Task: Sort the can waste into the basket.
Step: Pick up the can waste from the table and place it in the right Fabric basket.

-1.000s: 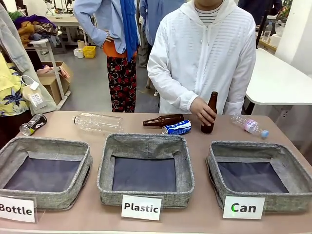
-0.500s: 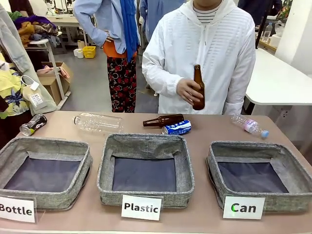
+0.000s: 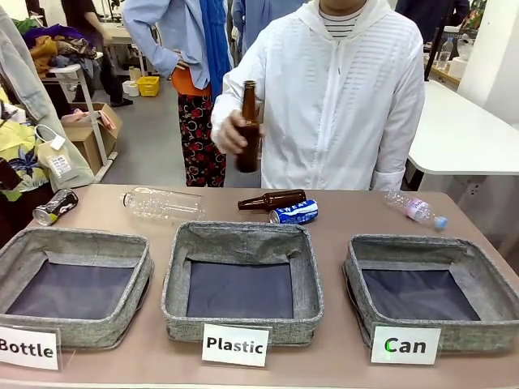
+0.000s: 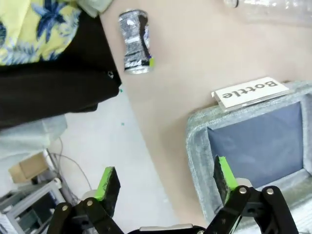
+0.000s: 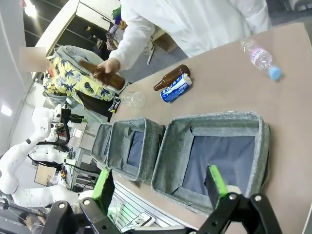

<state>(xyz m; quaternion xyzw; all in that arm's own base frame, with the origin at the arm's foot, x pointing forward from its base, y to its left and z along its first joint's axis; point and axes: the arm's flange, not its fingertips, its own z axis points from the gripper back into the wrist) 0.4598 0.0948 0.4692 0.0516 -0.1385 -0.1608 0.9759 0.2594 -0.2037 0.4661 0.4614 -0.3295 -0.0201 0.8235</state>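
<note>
Item 1, blue and white can (image 3: 293, 212): on its side at the table's far middle, long axis left-right, right end slightly farther off, just beside a lying brown bottle (image 3: 272, 199).
Item 2, black can (image 3: 55, 207): on its side at the far left, long axis diagonal, silver end toward me.
Item 3, "Can" basket (image 3: 430, 243): near right, dark base showing.
My left gripper (image 4: 165, 183): fingers wide apart, empty, over a corner of the "Bottle" basket (image 4: 195, 156).
My right gripper (image 5: 158, 183): wide apart, empty, off the near side of the "Can" basket.
Person's hand (image 3: 231, 136): holds an upright brown bottle (image 3: 248, 121) in the air.
Tan table (image 3: 340, 365); cluttered workshop behind.
</note>
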